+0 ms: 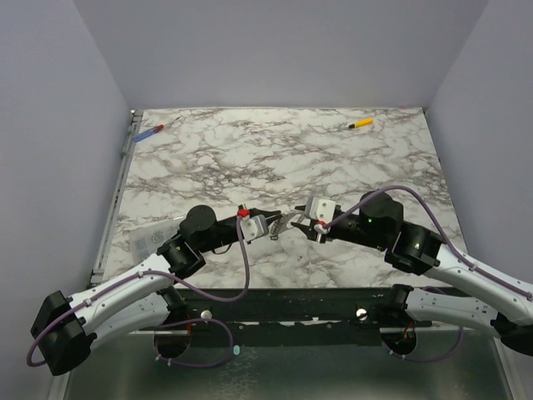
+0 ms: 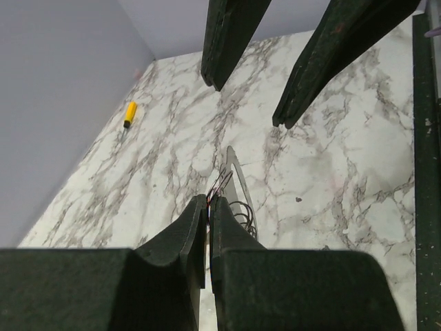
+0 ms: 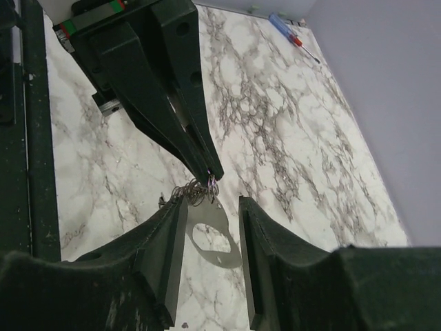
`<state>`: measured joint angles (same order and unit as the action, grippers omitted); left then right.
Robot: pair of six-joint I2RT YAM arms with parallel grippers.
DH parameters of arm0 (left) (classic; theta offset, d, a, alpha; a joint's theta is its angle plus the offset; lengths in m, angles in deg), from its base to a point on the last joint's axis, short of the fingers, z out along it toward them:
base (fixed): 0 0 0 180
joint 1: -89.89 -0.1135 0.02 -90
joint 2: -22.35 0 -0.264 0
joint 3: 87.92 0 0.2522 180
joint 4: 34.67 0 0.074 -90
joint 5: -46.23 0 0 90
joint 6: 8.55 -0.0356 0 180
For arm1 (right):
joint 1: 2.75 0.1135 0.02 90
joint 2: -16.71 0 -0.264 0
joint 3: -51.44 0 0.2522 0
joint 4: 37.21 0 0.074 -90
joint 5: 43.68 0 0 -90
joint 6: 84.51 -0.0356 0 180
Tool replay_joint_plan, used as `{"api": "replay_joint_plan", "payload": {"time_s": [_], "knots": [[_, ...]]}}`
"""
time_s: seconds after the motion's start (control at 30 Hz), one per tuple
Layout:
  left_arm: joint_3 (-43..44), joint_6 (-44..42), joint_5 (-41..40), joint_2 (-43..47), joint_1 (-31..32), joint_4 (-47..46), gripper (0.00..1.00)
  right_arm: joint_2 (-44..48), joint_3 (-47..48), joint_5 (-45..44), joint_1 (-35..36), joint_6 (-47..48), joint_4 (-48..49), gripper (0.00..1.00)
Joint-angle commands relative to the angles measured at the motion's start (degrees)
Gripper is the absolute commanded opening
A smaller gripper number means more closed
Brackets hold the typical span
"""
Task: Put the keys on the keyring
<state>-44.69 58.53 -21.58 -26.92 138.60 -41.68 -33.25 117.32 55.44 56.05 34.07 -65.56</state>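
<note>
Silver key (image 3: pixel 219 219) sits between spread fingers of my right gripper (image 3: pixel 209 205), just below keyring (image 3: pixel 197 193). My left gripper (image 2: pixel 209 201) pinches ring tight. Best, I judge: close right gently on key's flat, then feed hole along coil.

The left arm (image 1: pixel 125 296) and right arm (image 1: pixel 475 271) have pale grey-white shells between round black joints, and a purple cable (image 1: pixel 246 267) loops along each. A small green light (image 1: pixel 364 222) glows on the right wrist. The jaws are dark, tapering wedges.
</note>
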Motion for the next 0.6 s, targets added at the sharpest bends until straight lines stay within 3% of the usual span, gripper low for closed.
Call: {"api": "replay_joint_plan", "payload": {"time_s": [0.0,0.2,0.57], "knots": [[2.8,-1.1,-5.8,-0.7,0.0,1.3,0.0,-2.1,3.2,-4.1,0.2,1.6,-4.2,0.44],[3.6,-1.3,-8.3,-1.7,0.1,2.7,0.0,-8.4,5.9,-4.6,0.2,1.5,-6.7,0.45],[3.7,-1.3,-8.3,-1.9,0.0,3.2,0.0,-13.1,6.2,-7.2,0.2,4.4,-2.4,0.42]]}}
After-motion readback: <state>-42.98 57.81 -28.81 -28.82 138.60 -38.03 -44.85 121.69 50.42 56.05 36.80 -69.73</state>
